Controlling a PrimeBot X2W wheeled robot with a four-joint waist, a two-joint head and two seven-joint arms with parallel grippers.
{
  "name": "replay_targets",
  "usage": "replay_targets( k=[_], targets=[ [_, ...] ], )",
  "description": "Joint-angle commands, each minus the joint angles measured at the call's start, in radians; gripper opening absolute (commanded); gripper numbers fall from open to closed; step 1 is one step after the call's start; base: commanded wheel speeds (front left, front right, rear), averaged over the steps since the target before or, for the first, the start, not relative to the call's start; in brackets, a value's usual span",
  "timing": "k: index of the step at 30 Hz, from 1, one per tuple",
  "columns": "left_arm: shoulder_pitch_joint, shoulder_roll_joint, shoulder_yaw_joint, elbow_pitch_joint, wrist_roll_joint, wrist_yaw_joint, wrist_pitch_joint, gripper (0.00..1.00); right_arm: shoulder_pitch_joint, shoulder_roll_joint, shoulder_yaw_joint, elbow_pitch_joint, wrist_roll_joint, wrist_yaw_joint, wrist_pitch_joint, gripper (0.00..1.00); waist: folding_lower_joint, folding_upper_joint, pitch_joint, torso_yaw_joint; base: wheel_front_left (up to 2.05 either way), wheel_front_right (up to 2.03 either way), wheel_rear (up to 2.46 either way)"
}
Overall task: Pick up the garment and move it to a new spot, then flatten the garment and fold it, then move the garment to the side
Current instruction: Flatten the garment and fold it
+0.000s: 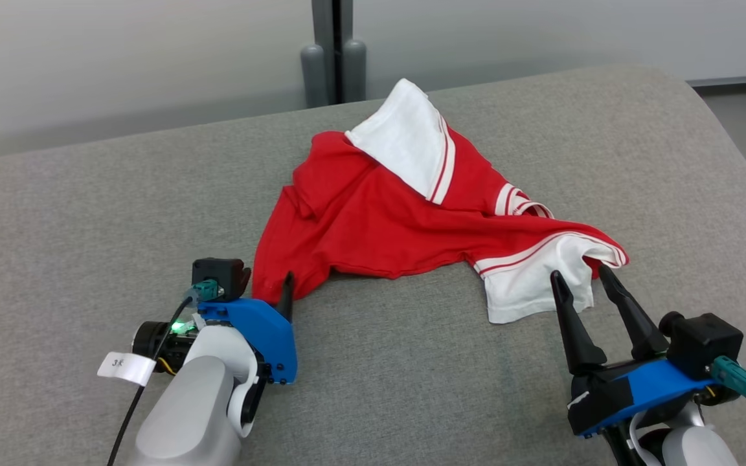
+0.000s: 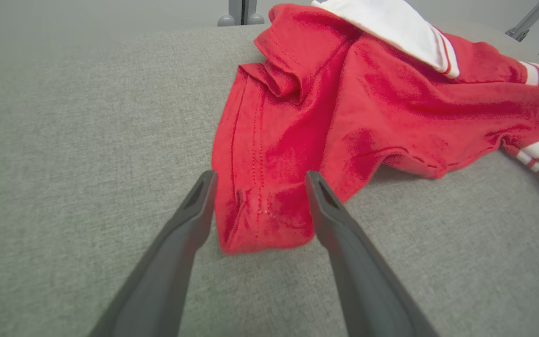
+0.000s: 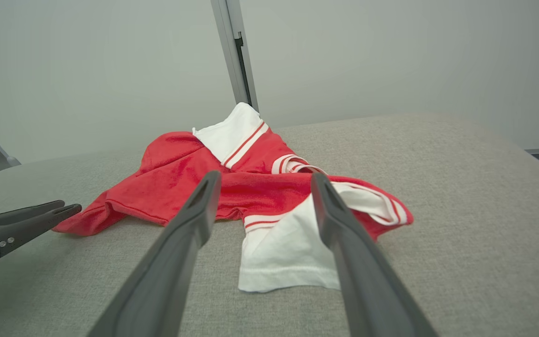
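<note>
At the near left of the grey fabric surface (image 1: 412, 388) we see the left gripper (image 2: 260, 180), its two dark fingers spread wide and holding nothing; in the left wrist view they stand either side of the near left corner of the garment (image 1: 379, 220), where a stitched red hem ends, and we cannot tell whether they touch the cloth.

The garment lies crumpled about the middle of the surface, somewhat toward the far edge; it is red with white parts trimmed in red and white stripes; a white panel (image 1: 405, 139) is folded over its far side, pointing toward the grey post (image 1: 334, 65) behind the surface; a ridge of red cloth runs from there toward the right.

At the garment's near right end a white sleeve (image 1: 528, 288) lies flat on the surface; the right gripper (image 1: 580, 275) is just before it, toward the near right corner, fingers likewise parted and empty; in the right wrist view the sleeve shows between them; contact we cannot judge.
</note>
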Motion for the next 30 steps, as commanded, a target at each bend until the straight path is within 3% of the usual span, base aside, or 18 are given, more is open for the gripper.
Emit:
replay_targets(
  k=[1, 8, 11, 12, 13, 19, 30],
  targets=[
    [-0.027, 0.006, -0.002, 0.021, 0.002, 0.009, 0.003, 1.0, -0.015, -0.001, 0.007, 0.008, 0.006, 0.0, -0.008, 1.0, -0.0001, 0.0, 0.006, -0.009, 0.0, 0.0, 0.0],
    [-0.07, 0.009, -0.01, 0.134, 0.026, 0.084, 0.051, 1.0, -0.039, -0.001, 0.023, 0.033, 0.019, 0.0, -0.028, 1.0, -0.0001, 0.0, 0.023, -0.03, 0.0, 0.0, 0.0],
    [-0.065, 0.004, -0.009, 0.173, 0.001, 0.065, 0.076, 1.0, -0.044, -0.001, 0.022, 0.04, 0.023, 0.0, -0.034, 1.0, -0.0001, 0.0, 0.026, -0.03, 0.0, 0.0, 0.0],
    [-0.062, 0.002, -0.01, 0.185, -0.008, 0.055, 0.085, 0.35, -0.045, -0.001, 0.02, 0.041, 0.022, 0.0, -0.036, 1.0, -0.0001, 0.0, 0.026, -0.027, 0.0, 0.0, 0.0],
    [-0.057, 0.0, -0.011, 0.193, -0.017, 0.042, 0.089, 0.0, -0.046, -0.001, 0.018, 0.043, 0.022, 0.0, -0.037, 1.0, -0.0001, 0.0, 0.027, -0.024, 0.0, 0.0, 0.0],
    [-0.048, 0.005, 0.005, 0.18, -0.047, 0.014, -0.008, 0.0, -0.048, -0.001, 0.015, 0.047, 0.031, 0.0, -0.043, 1.0, -0.0001, 0.0, 0.027, 0.018, 0.0, 0.0, 0.0],
    [0.066, 0.05, 0.082, 0.089, -0.099, 0.045, -0.244, 0.0, -0.028, -0.001, -0.009, 0.031, 0.017, 0.0, -0.023, 1.0, -0.0001, 0.0, -0.008, 0.132, 0.0, 0.0, 0.0]
  ],
)
